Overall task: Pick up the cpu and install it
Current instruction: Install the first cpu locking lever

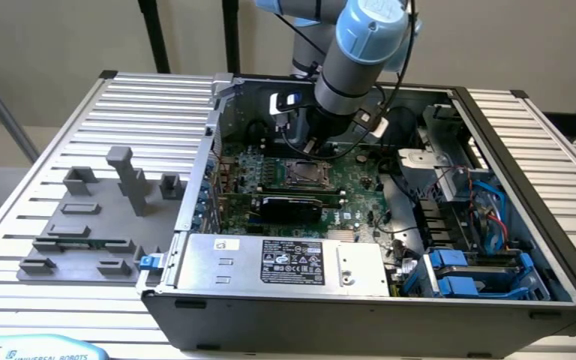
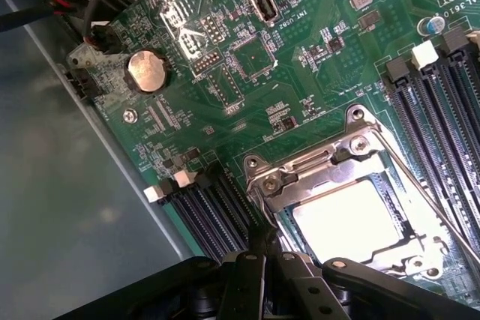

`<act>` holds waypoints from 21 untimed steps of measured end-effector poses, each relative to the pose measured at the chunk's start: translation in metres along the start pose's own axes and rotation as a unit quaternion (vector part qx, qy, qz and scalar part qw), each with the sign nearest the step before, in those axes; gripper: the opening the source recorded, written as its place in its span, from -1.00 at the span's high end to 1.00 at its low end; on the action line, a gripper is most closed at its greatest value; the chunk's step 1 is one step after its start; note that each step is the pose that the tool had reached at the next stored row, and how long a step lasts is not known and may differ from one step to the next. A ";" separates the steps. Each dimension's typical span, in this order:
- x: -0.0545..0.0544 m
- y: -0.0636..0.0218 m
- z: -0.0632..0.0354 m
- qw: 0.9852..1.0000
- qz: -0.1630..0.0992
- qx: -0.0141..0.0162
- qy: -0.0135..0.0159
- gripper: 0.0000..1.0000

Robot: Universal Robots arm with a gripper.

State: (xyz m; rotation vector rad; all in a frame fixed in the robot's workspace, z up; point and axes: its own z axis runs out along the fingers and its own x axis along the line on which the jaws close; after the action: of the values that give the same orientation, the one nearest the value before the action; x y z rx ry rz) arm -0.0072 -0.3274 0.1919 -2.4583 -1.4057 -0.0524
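**CPU seated in the socket**

The small flat silvery square cpu (image 2: 346,219) lies inside the metal-framed black socket (image 2: 360,148) on the green motherboard (image 2: 247,58). Probably light, rigid and fragile; best held by its edges. The black gripper (image 2: 262,260), pressed together and empty, hovers just beside it.

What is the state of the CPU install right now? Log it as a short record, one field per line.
setting: open computer case lying on a slatted metal table
gripper: shut, above the motherboard at the socket's edge
cpu: silvery square lying inside the socket frame
held: nothing visibly gripped
socket frame: metal frame around the chip, lever rod running alongside it
nearby: coin cell battery, memory slots, grey power supply
outside the case: grey fixture tray with a green memory stick
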 end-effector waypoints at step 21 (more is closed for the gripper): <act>0.005 0.0074 -0.0008 1.000 -0.005 0.000 -0.001 0.79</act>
State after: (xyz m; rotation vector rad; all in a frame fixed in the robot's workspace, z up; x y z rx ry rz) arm 0.0015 -0.3272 0.1917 -2.4519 -1.4175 -0.0529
